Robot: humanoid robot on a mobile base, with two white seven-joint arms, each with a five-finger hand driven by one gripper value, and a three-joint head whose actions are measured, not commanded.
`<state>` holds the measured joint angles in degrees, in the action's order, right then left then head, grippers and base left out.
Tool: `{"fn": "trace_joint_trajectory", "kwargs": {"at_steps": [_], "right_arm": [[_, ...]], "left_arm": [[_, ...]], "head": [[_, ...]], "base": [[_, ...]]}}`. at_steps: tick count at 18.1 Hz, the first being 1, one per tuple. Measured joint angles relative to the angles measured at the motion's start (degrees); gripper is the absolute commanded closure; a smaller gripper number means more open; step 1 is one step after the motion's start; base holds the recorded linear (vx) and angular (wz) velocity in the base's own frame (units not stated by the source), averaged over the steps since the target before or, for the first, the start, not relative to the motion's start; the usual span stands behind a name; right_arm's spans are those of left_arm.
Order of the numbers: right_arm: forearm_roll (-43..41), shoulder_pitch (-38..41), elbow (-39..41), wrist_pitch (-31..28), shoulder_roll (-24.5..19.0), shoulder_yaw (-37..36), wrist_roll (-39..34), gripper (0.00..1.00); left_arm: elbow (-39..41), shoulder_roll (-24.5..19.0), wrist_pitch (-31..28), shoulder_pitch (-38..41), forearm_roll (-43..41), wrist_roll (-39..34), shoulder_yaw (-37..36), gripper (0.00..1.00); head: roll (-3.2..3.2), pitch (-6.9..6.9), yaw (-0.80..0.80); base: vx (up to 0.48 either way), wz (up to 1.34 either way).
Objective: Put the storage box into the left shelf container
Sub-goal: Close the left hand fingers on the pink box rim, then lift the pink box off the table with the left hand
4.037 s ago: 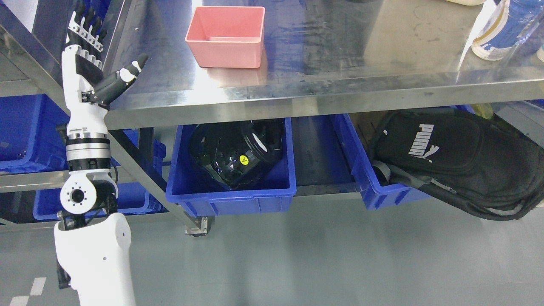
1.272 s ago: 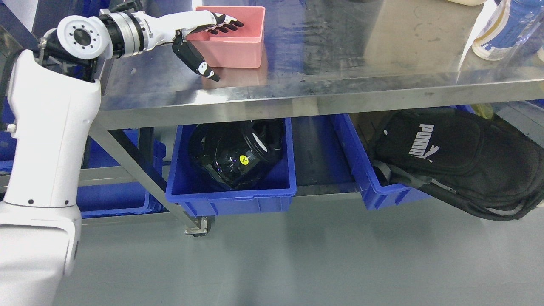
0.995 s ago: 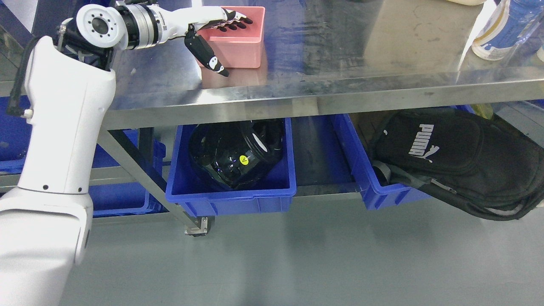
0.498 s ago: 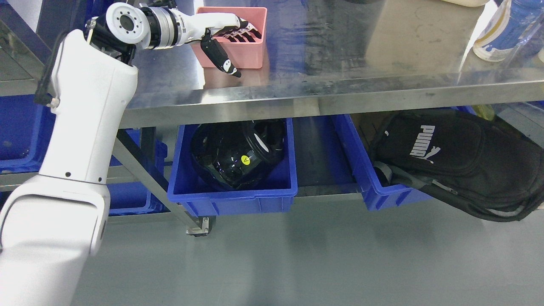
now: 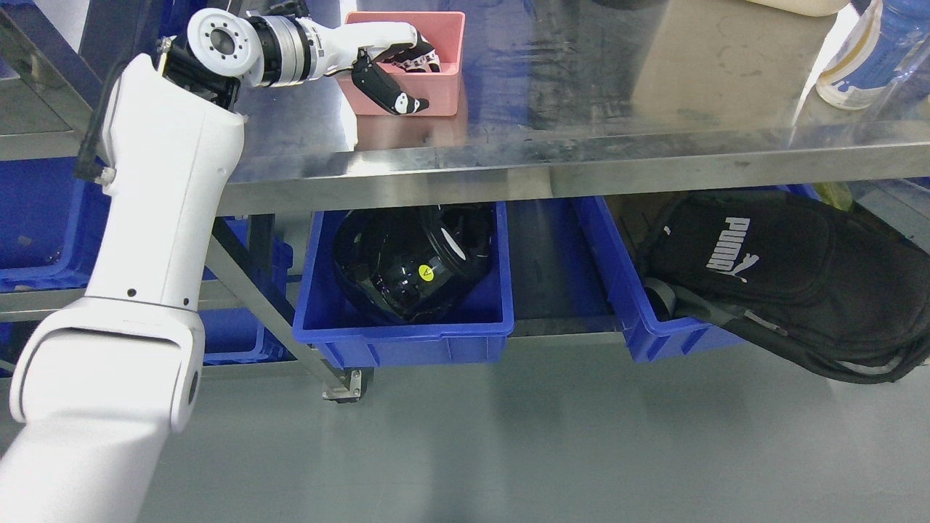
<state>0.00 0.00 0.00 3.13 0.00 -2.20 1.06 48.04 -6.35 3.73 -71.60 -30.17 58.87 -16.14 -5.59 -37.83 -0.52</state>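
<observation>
Pink storage box (image 5: pixel 436 83) near table (image 5: pixel 581 156) edge, left hand (image 5: pixel 389 62) fingers (image 5: pixel 418 59) inside

Steel table (image 5: pixel 581 156), top scuffed and glossy, throwing back blue and pale reflections. Front edge runs the full width. Grey smooth floor (image 5: pixel 545 436) beneath, softly shadowed under the table. Angled steel leg (image 5: pixel 283 319) at the left front corner, ending in a foot plate (image 5: pixel 347 385). A low steel rail (image 5: pixel 43 305) runs off to the left. Light is even and diffuse.
</observation>
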Motion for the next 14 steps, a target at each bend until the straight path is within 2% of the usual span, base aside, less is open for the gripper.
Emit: {"fn": "trace_joint_trajectory", "kwargs": {"at_steps": [9, 14], "right_arm": [[0.0, 0.0, 0.0, 0.0, 0.0, 0.0, 0.0, 0.01], [0.0, 0.0, 0.0, 0.0, 0.0, 0.0, 0.0, 0.01]], "left_arm": [[-1.0, 0.8, 12.0, 0.6, 0.0, 1.6, 8.3, 1.0], [1.5, 0.8, 14.8, 0.7, 0.2, 1.3, 13.2, 1.0]], "head": [[0.0, 0.0, 0.0], [0.0, 0.0, 0.0]], "base": [[-0.001, 0.0], [0.006, -0.04]]}}
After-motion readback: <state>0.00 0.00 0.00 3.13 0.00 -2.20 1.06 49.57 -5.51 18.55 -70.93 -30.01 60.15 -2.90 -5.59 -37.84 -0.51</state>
